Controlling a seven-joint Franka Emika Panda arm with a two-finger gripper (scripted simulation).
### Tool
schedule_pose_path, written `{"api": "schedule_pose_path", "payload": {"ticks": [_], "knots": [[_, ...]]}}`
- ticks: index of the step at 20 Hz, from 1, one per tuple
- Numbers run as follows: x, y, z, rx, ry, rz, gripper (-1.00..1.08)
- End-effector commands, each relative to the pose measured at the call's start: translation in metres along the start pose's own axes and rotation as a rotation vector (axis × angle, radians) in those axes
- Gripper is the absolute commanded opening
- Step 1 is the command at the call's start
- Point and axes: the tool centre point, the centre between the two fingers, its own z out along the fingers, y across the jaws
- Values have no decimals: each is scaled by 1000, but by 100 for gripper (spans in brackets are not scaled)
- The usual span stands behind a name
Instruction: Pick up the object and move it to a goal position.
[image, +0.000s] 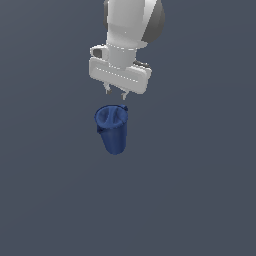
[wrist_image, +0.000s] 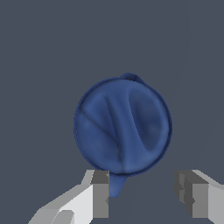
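Hovering above the dark blue cup (image: 113, 129), the gripper (image: 115, 93) has its fingers apart with nothing between them. In the exterior view, the two fingertips (image: 107, 91) sit just above the cup's wide rim without touching it. The cup stands roughly upright on the plain grey surface (image: 200, 190), rim up, tapering to a narrower rounded base, and it appears slightly tilted in this view.

The wrist view looks straight down onto the cup's ridged top (wrist_image: 122, 127). A small rim nub (wrist_image: 131, 77) projects on the side away from the fingers. The two finger pads (wrist_image: 100, 194) appear at one edge of this view, with the cup's body lying mostly outside the span between them.

Judged risks from this position:

1. Offset. The cup is not centred between the fingers in the wrist view. A straight descent may bring one finger down onto the rim and tip the cup.
2. Width. The rim looks wider than the present opening. Insufficient clearance may cause both pads to strike the rim.
3. Taper. The wall narrows downward. A closure low on the body may let the cup slip upward or rotate.
4. No goal marker is visible in either view.
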Motion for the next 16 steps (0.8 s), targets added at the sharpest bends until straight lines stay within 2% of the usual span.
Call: {"api": "schedule_pose_path", "payload": {"ticks": [1,8,16], "knots": [[-2,3,2,-7,21,38,28],[-8,6,8,-8,70,138,28],[-20,3,21,15,111,241,28]]}}
